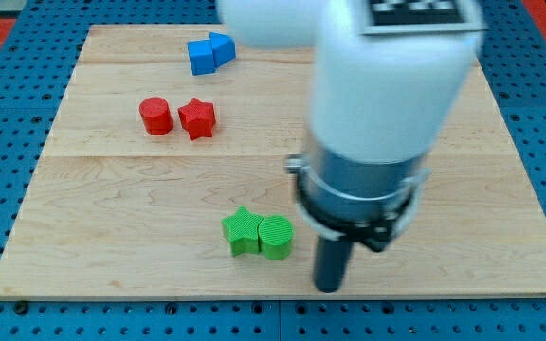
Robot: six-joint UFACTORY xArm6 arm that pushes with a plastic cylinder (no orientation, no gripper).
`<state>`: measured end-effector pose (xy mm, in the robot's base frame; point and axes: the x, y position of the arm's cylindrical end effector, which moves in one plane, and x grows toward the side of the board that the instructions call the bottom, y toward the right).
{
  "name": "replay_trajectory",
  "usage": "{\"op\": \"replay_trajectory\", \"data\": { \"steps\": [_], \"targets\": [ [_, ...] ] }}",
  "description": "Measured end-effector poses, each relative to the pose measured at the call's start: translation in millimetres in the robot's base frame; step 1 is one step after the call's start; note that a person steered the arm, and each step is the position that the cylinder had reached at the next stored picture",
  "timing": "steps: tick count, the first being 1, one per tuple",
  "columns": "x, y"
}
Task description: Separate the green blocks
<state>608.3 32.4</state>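
A green star block and a green cylinder block sit touching each other near the view's bottom middle of the wooden board. The star is on the left, the cylinder on the right. My tip rests on the board just right of and slightly below the green cylinder, a small gap apart from it. The arm's white and grey body hangs above the tip and hides part of the board's right half.
A red cylinder and a red star sit side by side at the upper left. Two blue blocks touch each other near the view's top edge. The board's bottom edge lies just below my tip.
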Motion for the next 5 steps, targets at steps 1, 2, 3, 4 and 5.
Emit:
{"op": "replay_trajectory", "data": {
  "steps": [1,2,3,4,5],
  "targets": [
    [-34,-10],
    [-69,-10],
    [-103,-9],
    [-143,-16],
    [-105,-7]
  ]
}}
